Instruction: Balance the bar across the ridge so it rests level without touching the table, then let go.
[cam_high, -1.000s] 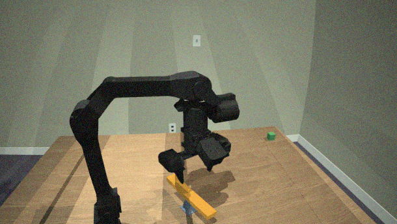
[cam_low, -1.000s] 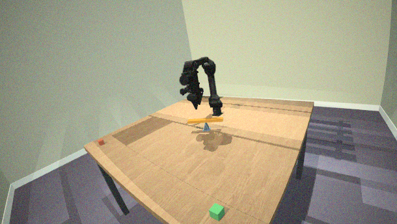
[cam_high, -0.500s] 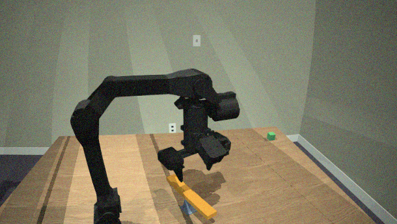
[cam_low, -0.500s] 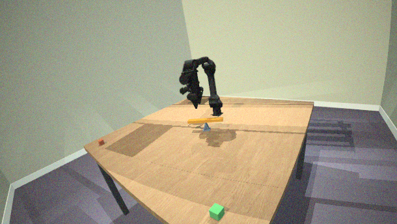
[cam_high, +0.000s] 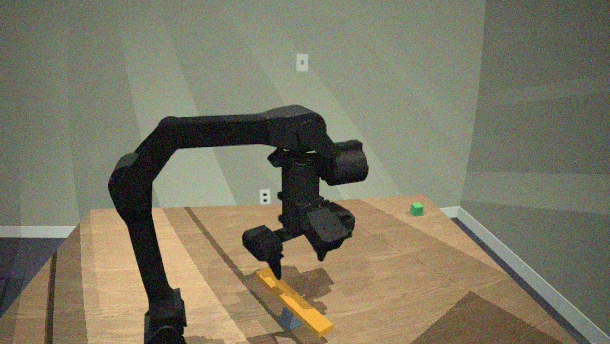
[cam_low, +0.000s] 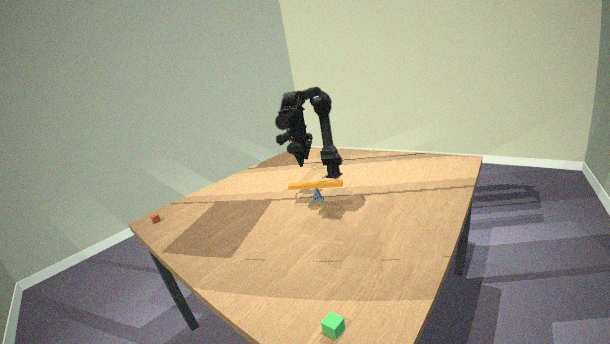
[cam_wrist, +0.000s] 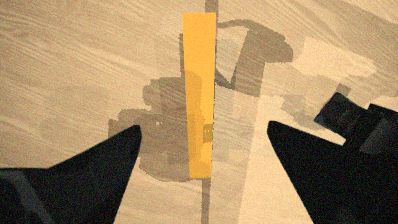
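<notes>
The orange bar (cam_high: 295, 301) (cam_low: 315, 185) (cam_wrist: 199, 95) lies across the small blue-grey ridge (cam_high: 289, 318) (cam_low: 317, 196). In the exterior view the bar looks level, with both ends off the table (cam_high: 425, 280) (cam_low: 310, 260). My gripper (cam_high: 299, 265) (cam_low: 300, 158) (cam_wrist: 205, 128) is open and empty. It hangs above the bar, with one finger on each side of it and clear gaps between, touching nothing. The ridge is hidden under the bar in the wrist view.
A green cube (cam_high: 416, 209) (cam_low: 332, 325) sits near one table corner. A small red cube (cam_low: 155, 218) sits at another corner. The arm's base (cam_low: 332, 167) stands just behind the bar.
</notes>
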